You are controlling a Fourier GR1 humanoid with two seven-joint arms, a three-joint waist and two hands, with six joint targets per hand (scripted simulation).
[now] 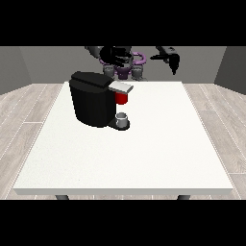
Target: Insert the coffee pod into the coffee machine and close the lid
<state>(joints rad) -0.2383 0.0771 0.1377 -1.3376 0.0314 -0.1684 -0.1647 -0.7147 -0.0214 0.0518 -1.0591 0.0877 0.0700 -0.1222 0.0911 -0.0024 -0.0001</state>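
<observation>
Black coffee machine (92, 98) left of centre on white table (144, 158), grey lid (120, 87) over a red thing at the machine (122, 98), grey thing (122, 118) on its base (pod or not, cannot tell), 2 hands raised at top, hand at the view's left (115, 55) and hand at the view's right (172, 60), finger states cannot tell.

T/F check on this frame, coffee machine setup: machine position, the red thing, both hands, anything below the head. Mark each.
1. The coffee machine stands on the white table. True.
2. A red thing at the machine sits under its grey lid. True.
3. The hand at the view's right touches the machine. False: it hangs in the air behind the table's far edge, apart from the machine.
4. A grey thing rests on the machine's base below the red thing. True.
5. The hand at the view's left lies flat on the table. False: it is raised above and behind the machine.
</observation>
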